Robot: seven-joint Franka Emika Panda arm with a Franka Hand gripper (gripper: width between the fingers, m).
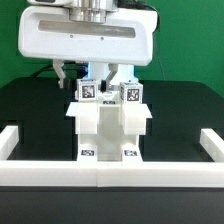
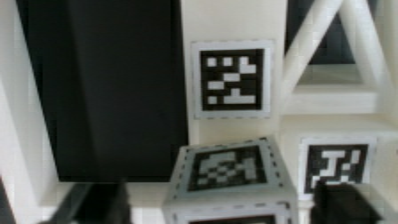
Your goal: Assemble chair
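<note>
You can see the chair (image 1: pixel 104 122) partly built, standing in the middle of the black worktop (image 1: pixel 35 110) against the white rail (image 1: pixel 110 174). Some chunky white pieces with tags are already joined. You can't tell which pieces are still missing. The hand (image 1: pixel 98 78) sits low behind the chair's top. It holds no piece yet. The wrist view is blurry and cut off.

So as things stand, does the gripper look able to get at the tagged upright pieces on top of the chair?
Probably yes. The gripper hangs directly over the chair, its fingers already down around one of the tagged upright pieces. Nothing stands between them; the white rail lies lower in front. Actual contact can't be told.
</note>
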